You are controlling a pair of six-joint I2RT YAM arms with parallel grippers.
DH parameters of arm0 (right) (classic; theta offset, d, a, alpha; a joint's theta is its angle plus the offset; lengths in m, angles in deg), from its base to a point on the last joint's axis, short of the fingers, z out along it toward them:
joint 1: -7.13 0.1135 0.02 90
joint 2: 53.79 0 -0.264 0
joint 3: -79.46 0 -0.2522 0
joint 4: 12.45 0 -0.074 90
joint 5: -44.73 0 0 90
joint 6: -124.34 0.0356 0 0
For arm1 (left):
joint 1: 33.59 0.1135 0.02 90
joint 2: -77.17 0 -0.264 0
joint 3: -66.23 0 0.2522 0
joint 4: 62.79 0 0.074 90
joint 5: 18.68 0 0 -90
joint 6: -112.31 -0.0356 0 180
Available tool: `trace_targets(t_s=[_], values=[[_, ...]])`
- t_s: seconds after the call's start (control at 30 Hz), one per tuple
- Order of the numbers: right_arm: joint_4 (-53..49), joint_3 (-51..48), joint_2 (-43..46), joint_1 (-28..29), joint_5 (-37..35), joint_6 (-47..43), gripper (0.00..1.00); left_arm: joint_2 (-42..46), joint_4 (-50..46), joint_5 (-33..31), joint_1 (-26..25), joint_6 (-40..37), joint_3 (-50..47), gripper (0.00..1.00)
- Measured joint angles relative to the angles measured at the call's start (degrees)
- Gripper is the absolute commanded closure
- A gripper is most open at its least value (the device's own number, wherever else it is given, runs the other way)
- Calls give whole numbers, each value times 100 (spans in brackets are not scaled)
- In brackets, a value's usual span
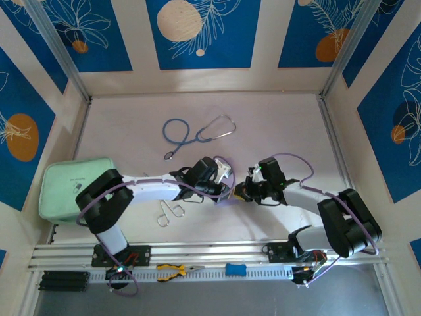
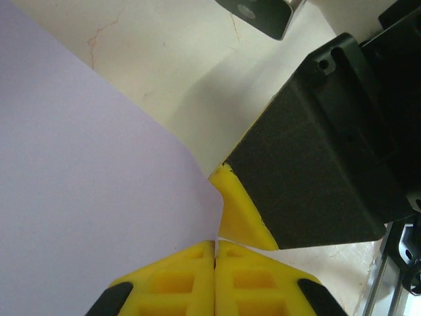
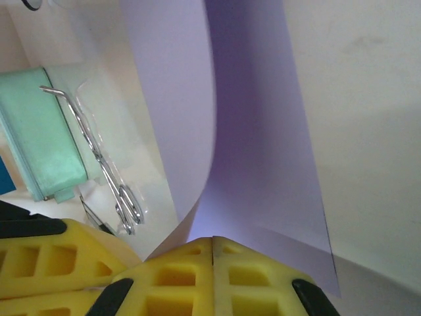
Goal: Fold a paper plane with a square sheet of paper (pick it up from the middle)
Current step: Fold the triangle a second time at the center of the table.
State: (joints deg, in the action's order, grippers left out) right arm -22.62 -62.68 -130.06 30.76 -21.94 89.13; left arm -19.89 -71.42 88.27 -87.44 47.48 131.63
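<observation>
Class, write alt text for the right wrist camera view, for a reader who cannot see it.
The right gripper is shut on a lilac sheet of paper that curves up and away. To the left, metal forceps and a mint-green pouch lie on the table.

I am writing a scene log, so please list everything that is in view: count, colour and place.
square sheet of paper: one, pale lilac, curved, over middle of table
stethoscope: one, blue tube, far middle of table
pouch: one, mint green, table's left edge
forceps: one, metal, beside left arm
pliers: one, yellow handles, near rail
small blue object: one, beside pliers
left end effector: one, yellow fingers, shut on sheet's edge
right end effector: one, yellow fingers, shut on sheet
</observation>
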Motion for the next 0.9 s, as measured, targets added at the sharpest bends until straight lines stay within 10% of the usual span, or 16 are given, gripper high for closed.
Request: trace_targets(t_s=[0.9], values=[[-157, 0, -46, 116, -334, 28, 98, -90, -2, 61, 7, 2, 17, 100]])
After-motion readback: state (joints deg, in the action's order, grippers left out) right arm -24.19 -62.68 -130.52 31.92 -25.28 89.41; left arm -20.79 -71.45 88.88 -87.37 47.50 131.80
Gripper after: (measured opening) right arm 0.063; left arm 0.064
